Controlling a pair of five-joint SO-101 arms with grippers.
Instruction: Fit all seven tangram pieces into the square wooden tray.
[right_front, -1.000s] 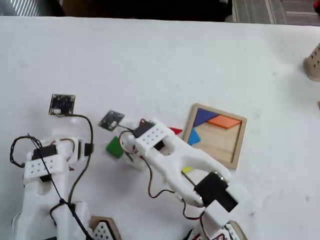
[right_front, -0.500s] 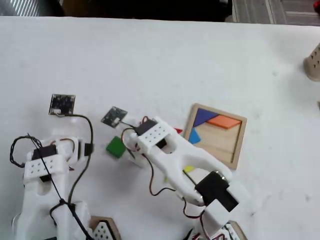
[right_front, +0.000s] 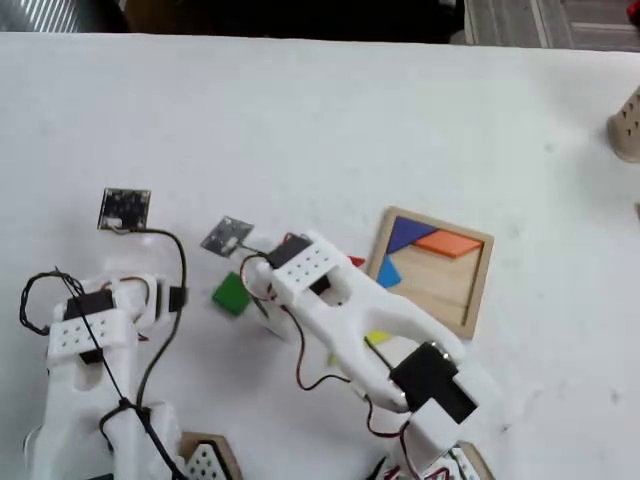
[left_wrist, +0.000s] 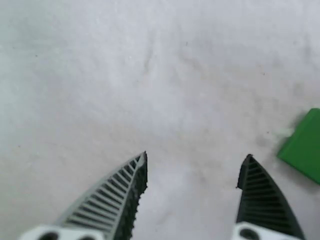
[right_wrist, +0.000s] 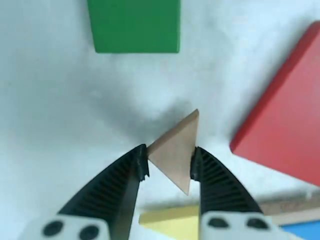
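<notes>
You've got a white table (right_front: 300, 120) under everything, a bit speckled and scuffed. At the table's right edge sits a beige thing with holes (right_front: 627, 125), cut off by the frame. Past the table's far edge: grey floor (right_front: 560, 20) on the right, a ribbed grey strip (right_front: 40, 15) on the left.

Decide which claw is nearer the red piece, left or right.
Right. The right claw, shut on a tan triangle, sits beside the red piece; the left claw hangs open over bare table on the far side of the green square.
</notes>
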